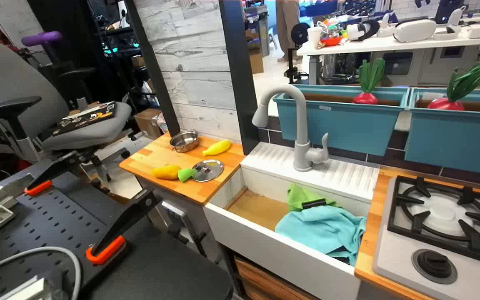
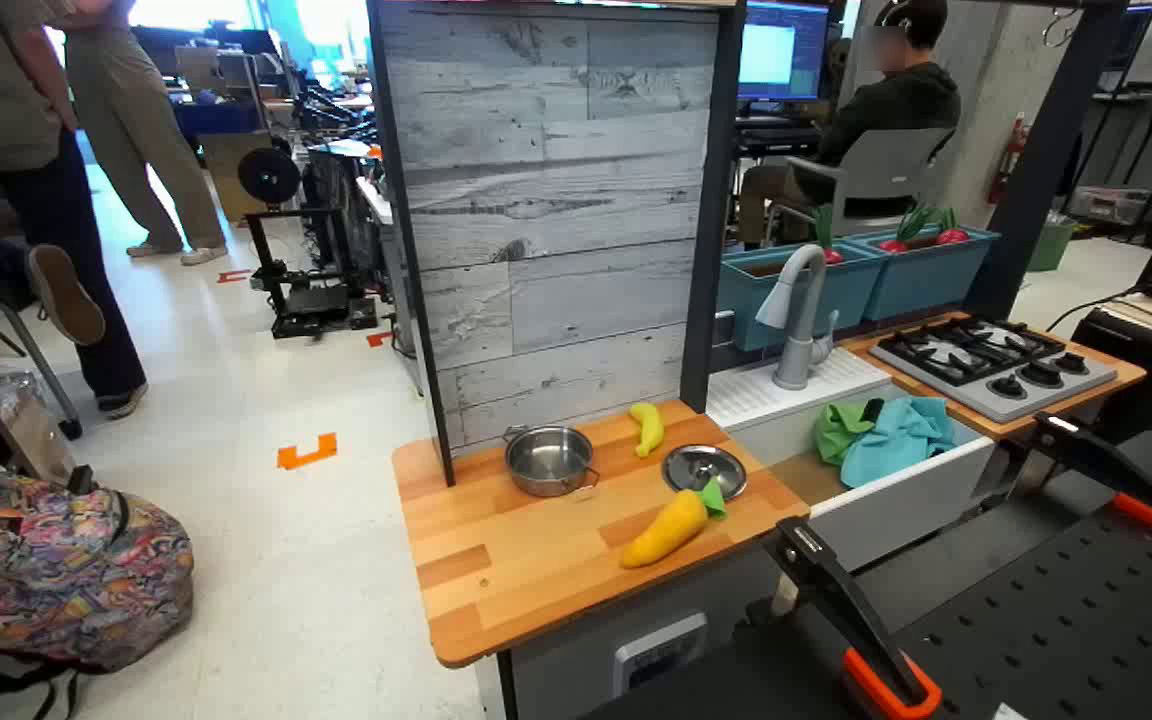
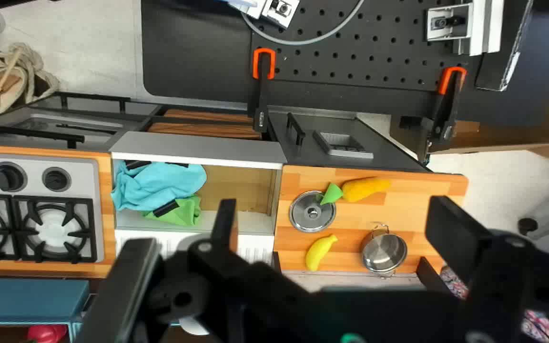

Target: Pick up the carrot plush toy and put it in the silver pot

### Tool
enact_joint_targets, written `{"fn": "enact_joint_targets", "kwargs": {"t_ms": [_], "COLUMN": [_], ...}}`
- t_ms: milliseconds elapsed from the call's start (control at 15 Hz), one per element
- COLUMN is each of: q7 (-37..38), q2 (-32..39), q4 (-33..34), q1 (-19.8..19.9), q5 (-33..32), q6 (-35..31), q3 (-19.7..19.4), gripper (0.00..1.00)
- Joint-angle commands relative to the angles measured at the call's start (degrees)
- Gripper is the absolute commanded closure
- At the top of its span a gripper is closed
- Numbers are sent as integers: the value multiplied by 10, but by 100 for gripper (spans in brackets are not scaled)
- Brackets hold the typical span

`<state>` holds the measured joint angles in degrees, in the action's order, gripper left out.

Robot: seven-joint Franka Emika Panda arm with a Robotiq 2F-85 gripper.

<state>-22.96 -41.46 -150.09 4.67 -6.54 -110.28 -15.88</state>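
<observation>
1. Looking down, per wrist view, on wooden counter, using that view's clock throughout.
2. Showing gripper in wrist view only: spreading jaws wide at approx. 9 & 3 o'clock, clamping nothing; prob. not starting pick yet.
3. Finding silver pot on counter, approx. 4 o'clock from jaw midpoint, standing upright, mouth up.
4. Finding carrot toy on counter too (confirming in both ext. views), near its 12 o'clock edge; lying approx. 2 o'clock from jaw midpoint & well below. Running long axis approx. 9 to 3, i.e. nearly parallel to jaw spread. Prob. needing a quarter turn b4 descending, for pinching across body rather than end to end. From carrot, reading pot betw. 5 & 6.
5. Seeing lid approx. 8 o'clock from carrot, lying flat on counter.
6. Seeing green leaf end pointing to 9, overlapping lid's rim; prob. risking dragging lid if gripping there, so favouring orange body.
</observation>
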Motion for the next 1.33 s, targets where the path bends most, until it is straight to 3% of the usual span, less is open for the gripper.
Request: {"fn": "enact_joint_targets", "kwargs": {"t_ms": [0,600,933,1267], "q7": [-2,-2,91,158], "q2": [1,1,41,144], "q4": [1,1,-42,-50], "q1": [4,4,-5,-37], "q5": [3,3,19,73], "q6": [1,1,-110,-220], "q3": [3,3,45,86], "gripper": [0,0,0,0]}}
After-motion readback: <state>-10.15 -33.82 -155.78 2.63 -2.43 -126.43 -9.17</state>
